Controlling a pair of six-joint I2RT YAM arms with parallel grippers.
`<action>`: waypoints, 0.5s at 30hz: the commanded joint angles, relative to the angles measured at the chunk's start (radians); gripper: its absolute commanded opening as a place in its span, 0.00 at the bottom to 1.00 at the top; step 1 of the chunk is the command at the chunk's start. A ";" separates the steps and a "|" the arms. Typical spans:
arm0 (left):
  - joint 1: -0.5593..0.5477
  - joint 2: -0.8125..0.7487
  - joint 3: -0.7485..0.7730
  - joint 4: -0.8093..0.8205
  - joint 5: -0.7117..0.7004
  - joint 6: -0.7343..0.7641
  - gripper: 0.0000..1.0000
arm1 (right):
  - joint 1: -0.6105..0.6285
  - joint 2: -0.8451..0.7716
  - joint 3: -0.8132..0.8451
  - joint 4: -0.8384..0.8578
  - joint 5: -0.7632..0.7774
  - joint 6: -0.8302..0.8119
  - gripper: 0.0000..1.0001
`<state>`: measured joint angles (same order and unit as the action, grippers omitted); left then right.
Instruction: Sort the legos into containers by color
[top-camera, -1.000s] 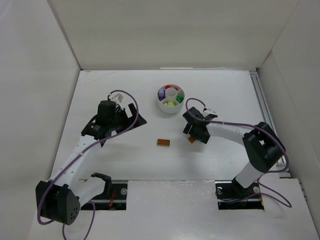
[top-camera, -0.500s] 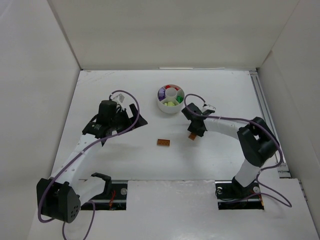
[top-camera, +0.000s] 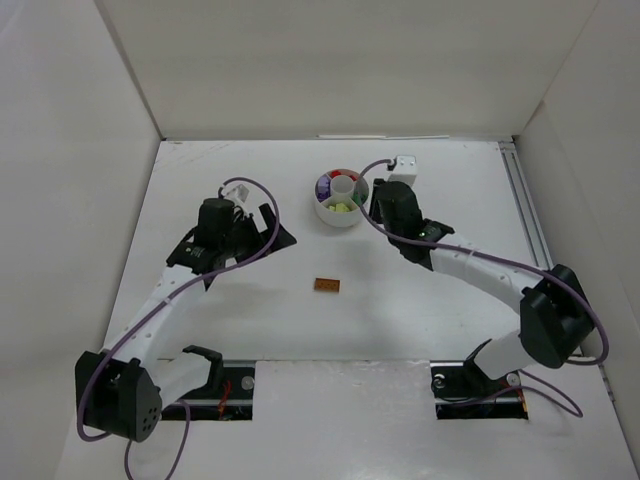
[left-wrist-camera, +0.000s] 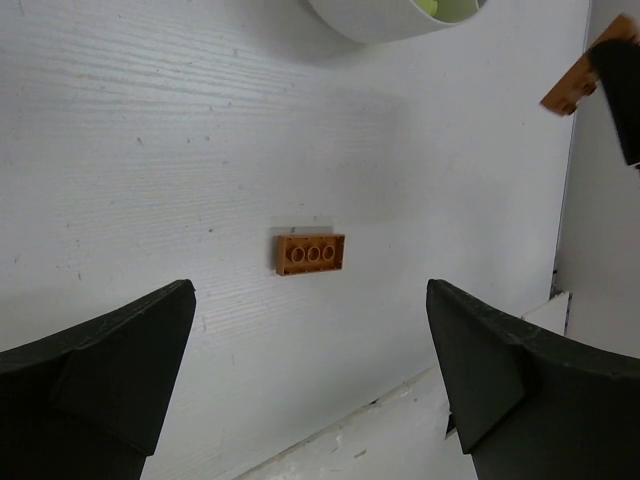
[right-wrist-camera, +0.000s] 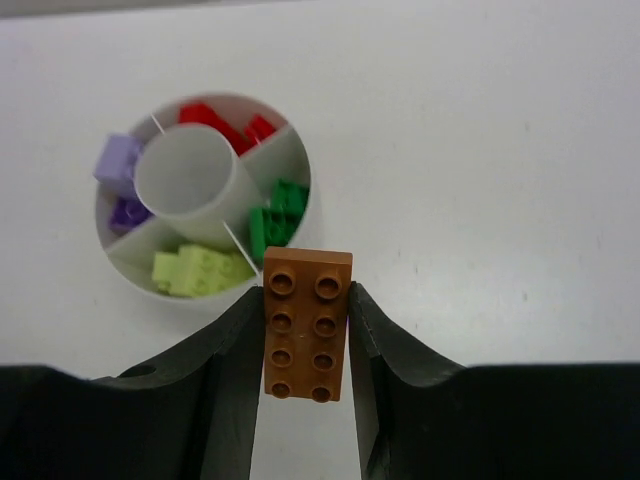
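My right gripper (right-wrist-camera: 307, 305) is clamped on an orange-brown two-by-four studded plastic brick (right-wrist-camera: 307, 322), one black finger (right-wrist-camera: 235, 345) pressed to each long side. The brick's studs face my wrist camera. Its long axis runs in line with my fingers, and its far end points at the small round white plastic dish (right-wrist-camera: 128, 272). From my wrist that end overlaps the dish's near rim, at the divider between the dark green bricks (right-wrist-camera: 278, 208) and the lime-yellow bricks (right-wrist-camera: 198, 268). How high I hold it over the rim I cannot tell.

Further round the dish, red bricks (right-wrist-camera: 225, 122) fill the far wedge and purple bricks (right-wrist-camera: 122, 165) the left one. The centre well (right-wrist-camera: 188, 182) shows only white.

From above, my right arm (top-camera: 470, 265) reaches from its base at the near edge out to a bent elbow on the right. It then runs diagonally inward, with the wrist just beside the dish's right side.

My left gripper (left-wrist-camera: 310, 300) has its jaws spread wide with nothing between them. It hangs over the white table (top-camera: 200, 170), angled towards a second orange-brown brick (left-wrist-camera: 310, 253). That brick lies flat, studs down, well apart from the dish. Its long axis runs across the table from left to right.
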<state>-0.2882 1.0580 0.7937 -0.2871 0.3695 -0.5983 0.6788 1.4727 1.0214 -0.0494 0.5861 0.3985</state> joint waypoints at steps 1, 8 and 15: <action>-0.005 0.010 0.024 0.051 -0.001 -0.015 1.00 | -0.007 0.023 0.003 0.345 -0.021 -0.279 0.11; -0.005 0.074 0.067 0.060 -0.023 -0.015 1.00 | -0.039 0.187 0.143 0.572 -0.158 -0.437 0.15; -0.005 0.120 0.119 0.069 -0.034 -0.015 1.00 | -0.048 0.291 0.230 0.623 -0.224 -0.461 0.19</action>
<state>-0.2882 1.1767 0.8589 -0.2577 0.3435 -0.6113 0.6411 1.7515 1.1927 0.4519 0.4187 -0.0235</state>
